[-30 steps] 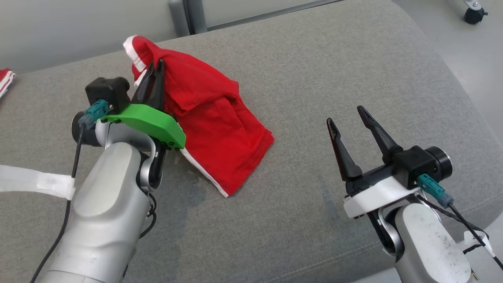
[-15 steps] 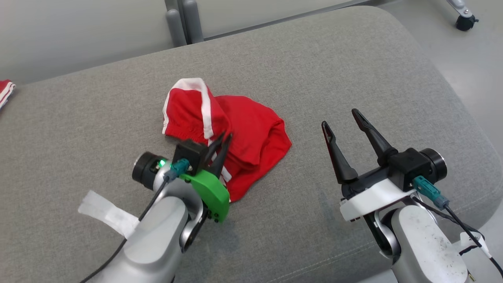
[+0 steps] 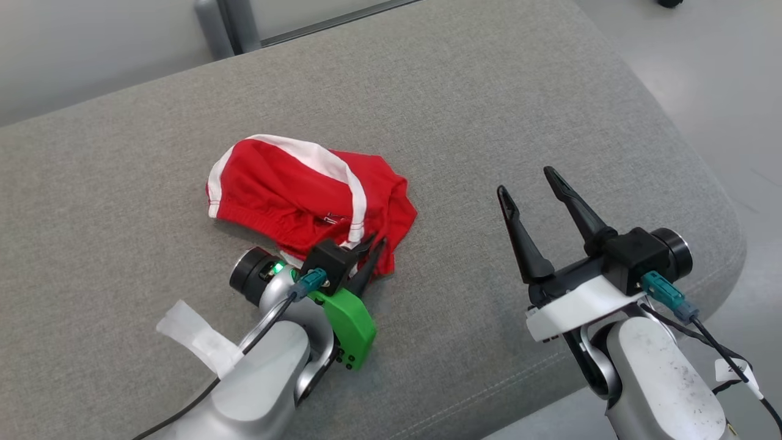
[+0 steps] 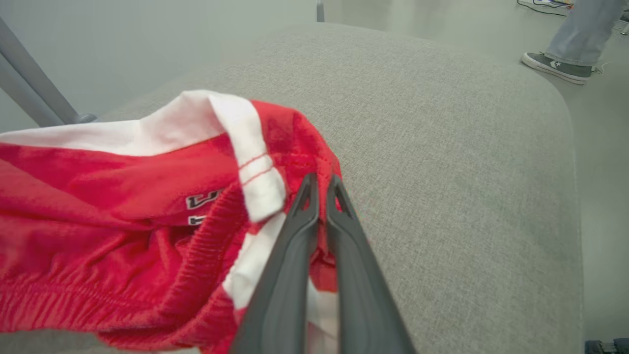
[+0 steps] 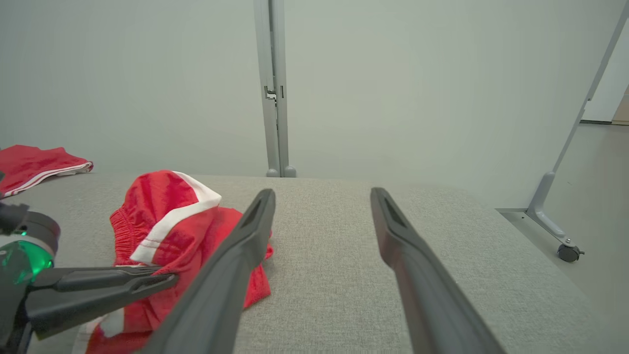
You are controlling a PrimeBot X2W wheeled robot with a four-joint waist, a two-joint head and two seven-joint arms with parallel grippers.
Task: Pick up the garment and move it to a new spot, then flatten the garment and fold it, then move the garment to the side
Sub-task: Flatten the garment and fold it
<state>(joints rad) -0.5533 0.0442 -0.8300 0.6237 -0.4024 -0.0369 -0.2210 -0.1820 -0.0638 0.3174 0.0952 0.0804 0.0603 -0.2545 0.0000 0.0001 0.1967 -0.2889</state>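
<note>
L gripper is pinched tight on the near edge of the red garment, which lies bunched on the grey cushion, white trim up, a bit left of centre. R gripper hovers off to the right, fingers spread wide, nothing in 'em, clear of the cloth.

The crumpled red fabric garment with white stripes is cut off at the left and bottom edges of the left wrist view. Its small black lettering is partly folded under and illegible. In the head view, the left tool conceals its near hem. A person's grey trouser leg is cropped at the top.
</note>
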